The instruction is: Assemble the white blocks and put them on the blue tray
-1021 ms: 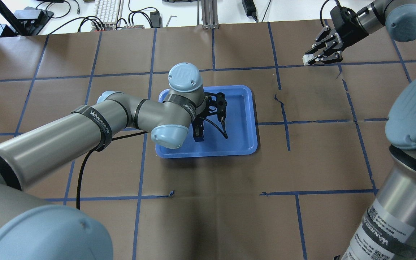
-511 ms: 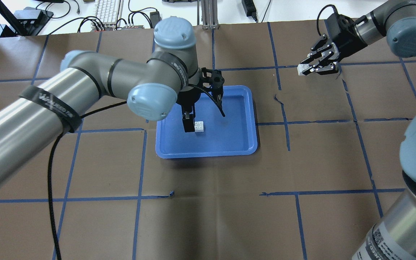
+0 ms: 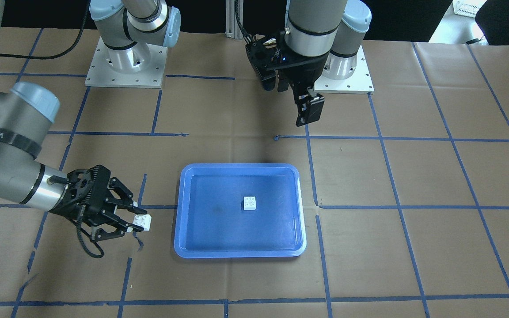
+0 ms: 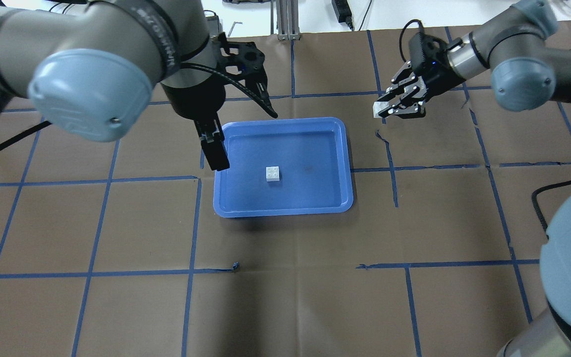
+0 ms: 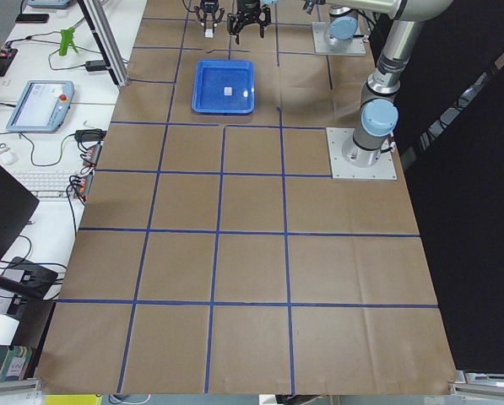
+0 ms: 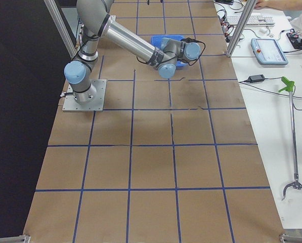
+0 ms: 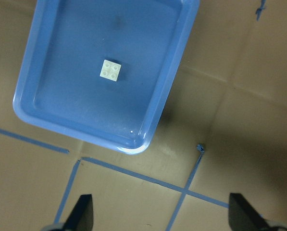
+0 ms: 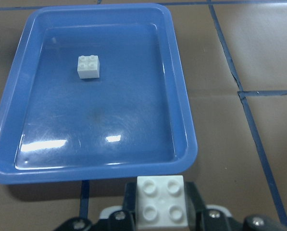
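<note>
One white block (image 4: 273,174) lies studs up, alone, in the middle of the blue tray (image 4: 315,191); it also shows in the front view (image 3: 249,203) and both wrist views (image 7: 111,70) (image 8: 89,66). My left gripper (image 4: 214,151) hangs open and empty, high above the tray's left rim; its fingertips (image 7: 83,214) stand wide apart. My right gripper (image 4: 383,110) is shut on the second white block (image 4: 377,110), held above the paper just right of the tray's far right corner. That block shows studs up between the fingers in the right wrist view (image 8: 160,201).
Brown paper with blue tape lines covers the table. The tray (image 3: 210,225) sits near the centre. A keyboard, cables and an aluminium post stand beyond the far edge. The two arm bases (image 3: 124,62) stand at the robot's side.
My left gripper has lifted off the tray and drawn back to the left, leaving the white block in it. My right gripper has carried its block left, toward the tray.
</note>
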Available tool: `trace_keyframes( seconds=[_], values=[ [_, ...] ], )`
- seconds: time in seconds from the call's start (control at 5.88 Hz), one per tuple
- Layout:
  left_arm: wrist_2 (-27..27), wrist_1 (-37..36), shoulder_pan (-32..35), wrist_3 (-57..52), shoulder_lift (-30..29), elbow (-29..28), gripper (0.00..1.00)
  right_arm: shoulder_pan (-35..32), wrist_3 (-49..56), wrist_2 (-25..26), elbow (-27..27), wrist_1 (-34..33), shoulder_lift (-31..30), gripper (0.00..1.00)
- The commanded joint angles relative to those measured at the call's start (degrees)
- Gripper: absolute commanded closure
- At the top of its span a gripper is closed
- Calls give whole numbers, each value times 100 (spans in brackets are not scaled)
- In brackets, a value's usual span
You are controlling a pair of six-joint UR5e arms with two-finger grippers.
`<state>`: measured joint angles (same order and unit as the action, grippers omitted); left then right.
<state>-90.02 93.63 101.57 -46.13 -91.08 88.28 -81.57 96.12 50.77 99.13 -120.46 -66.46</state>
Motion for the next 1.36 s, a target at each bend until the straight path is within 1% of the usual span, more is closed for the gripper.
trace_keyframes(
  seconds=[0.0,0.17,0.34,0.51,0.68,0.85,1.19],
  values=[
    [-16,76,-617,1835,291,-73,1,-725,-1309,55,710,-1674,-7,69],
    [-68,33,-1004,2906,406,4,1,-1137,-1785,64,930,-2257,19,69],
    [-86,50,-1086,3447,503,-91,1,-1463,-2199,91,1133,-2889,107,69],
    [-69,15,-1096,4218,530,-118,1,-1536,-2394,100,1256,-3382,360,69],
    [-68,6,-1113,4539,530,-118,1,-1580,-2396,91,1379,-3805,589,69],
    [-77,15,-1131,4542,530,-109,1,-1590,-2396,82,1398,-3966,678,69],
    [-69,15,-1131,4542,565,-101,1,-1598,-2405,47,1398,-3976,792,69]
  ],
)
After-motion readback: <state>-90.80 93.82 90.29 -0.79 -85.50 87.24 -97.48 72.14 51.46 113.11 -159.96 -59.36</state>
